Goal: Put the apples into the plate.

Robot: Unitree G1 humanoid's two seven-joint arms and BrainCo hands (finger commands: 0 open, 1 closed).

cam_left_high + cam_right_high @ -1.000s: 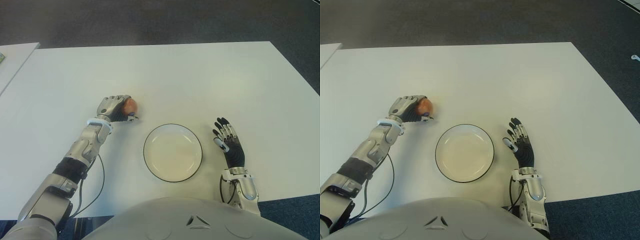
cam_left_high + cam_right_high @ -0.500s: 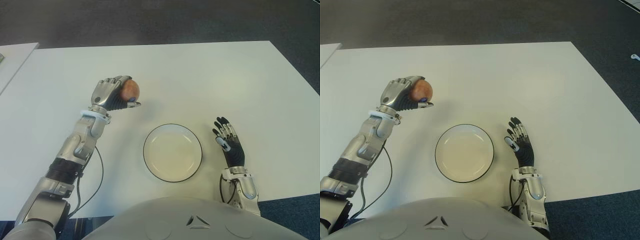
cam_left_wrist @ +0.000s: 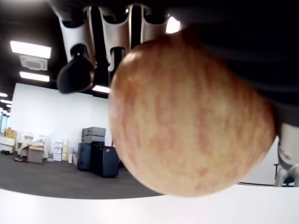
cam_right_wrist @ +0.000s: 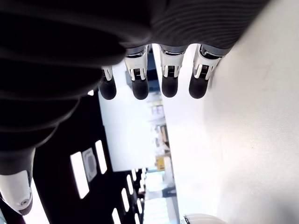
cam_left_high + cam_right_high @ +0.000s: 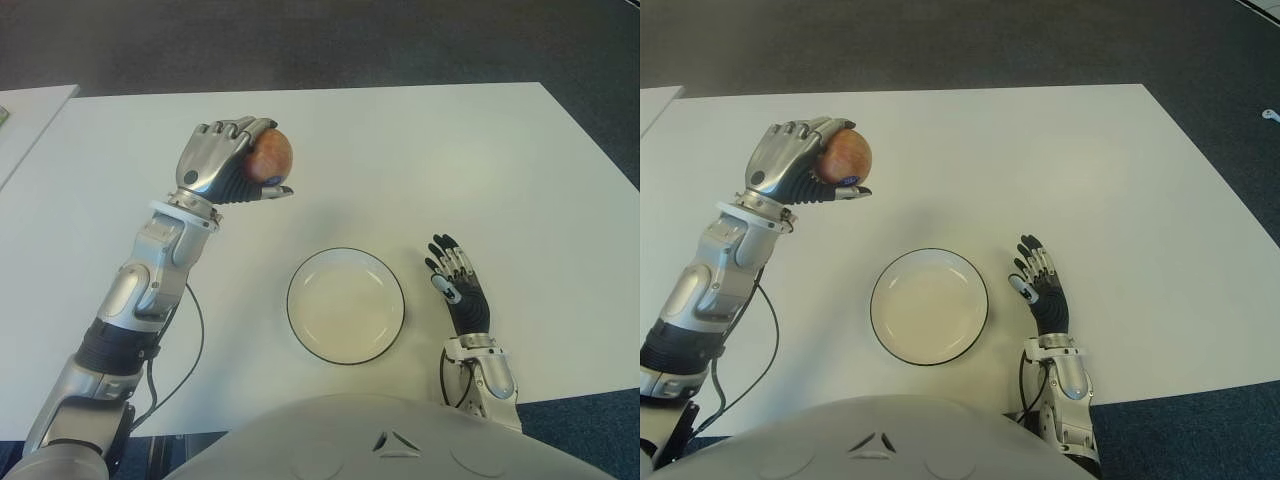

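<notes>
Above the left half of the worktop [image 5: 420, 140], a red and yellow apple [image 5: 268, 156] sits in the left hand [image 5: 222, 160], lifted clear of the white surface. Its fingers [image 5: 232, 127] curl over the top of the fruit and the thumb closes under it, so the apple is clasped on both sides with only its right face showing in the eye views. The left wrist view shows the streaked skin of the apple [image 3: 187, 116] filling about a third of the picture, with fingertips [image 3: 77, 74] wrapped round its far side and the pale worktop below it.

Toward the near edge, about midway along it, lies a round white plate [image 5: 300, 320] with a thin dark rim. It holds nothing, and it shows to the right of the raised hand and nearer the robot.

Just beside the plate on its right side, close to the near edge, is the right hand [image 5: 458, 288]. Its fingers [image 5: 448, 262] are spread and straight, pointing away from the robot, and they hold nothing. The right wrist view shows four dark fingertips [image 4: 140, 86] side by side, extended next to the white surface.
</notes>
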